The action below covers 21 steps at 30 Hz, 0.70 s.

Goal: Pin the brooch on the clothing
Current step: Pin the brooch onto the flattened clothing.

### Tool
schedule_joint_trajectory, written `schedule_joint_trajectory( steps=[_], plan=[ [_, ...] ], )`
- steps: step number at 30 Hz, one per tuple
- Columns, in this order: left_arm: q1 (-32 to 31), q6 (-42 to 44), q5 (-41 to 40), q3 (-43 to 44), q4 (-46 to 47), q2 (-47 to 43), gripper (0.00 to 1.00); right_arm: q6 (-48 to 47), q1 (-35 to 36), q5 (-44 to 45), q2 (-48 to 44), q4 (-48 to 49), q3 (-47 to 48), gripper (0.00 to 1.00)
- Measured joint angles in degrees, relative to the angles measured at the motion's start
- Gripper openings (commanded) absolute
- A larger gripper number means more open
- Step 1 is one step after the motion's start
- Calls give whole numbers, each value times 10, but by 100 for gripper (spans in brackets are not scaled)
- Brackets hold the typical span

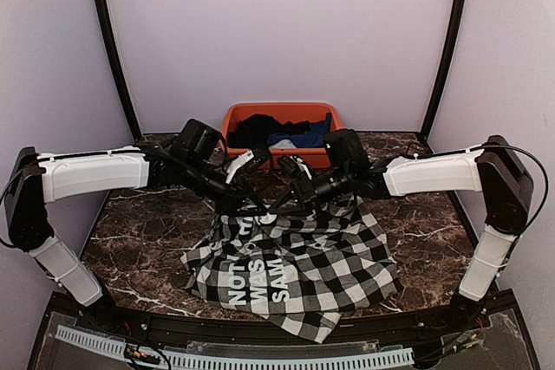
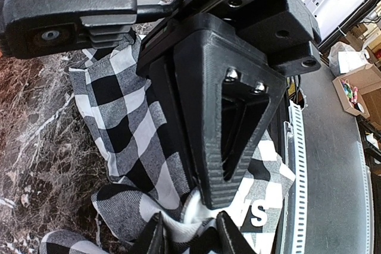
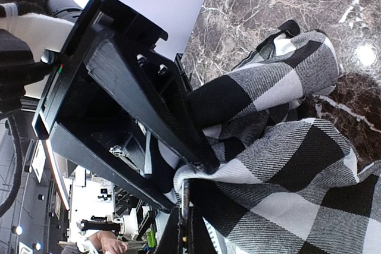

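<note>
Top view: the shirt point(image 1: 303, 257) lies spread on the table, lettered panel toward seven o'clock. Its far edge is gathered up at twelve o'clock, where the left gripper point(image 1: 258, 186) and right gripper point(image 1: 299, 186) meet, just short of the orange bin point(image 1: 232, 117).

Left wrist: the left gripper point(image 2: 199, 196) looks clamped on a bunched fold, with cloth rising to its tips at six o'clock.

Right wrist: the right gripper point(image 3: 191, 173) is pinched on a thick bunch of cloth spreading up to the right.

The brooch is not identifiable anywhere. The step probably needs the fold taut between both grips, and small moves that do not drag the shirt.
</note>
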Motion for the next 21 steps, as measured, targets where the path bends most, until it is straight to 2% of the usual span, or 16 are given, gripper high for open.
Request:
schedule_joint_trajectory(
  steps=[21],
  plan=[
    [0, 7, 1, 29, -41, 19, 29, -63, 0, 27, 0, -75, 30, 0]
  ],
)
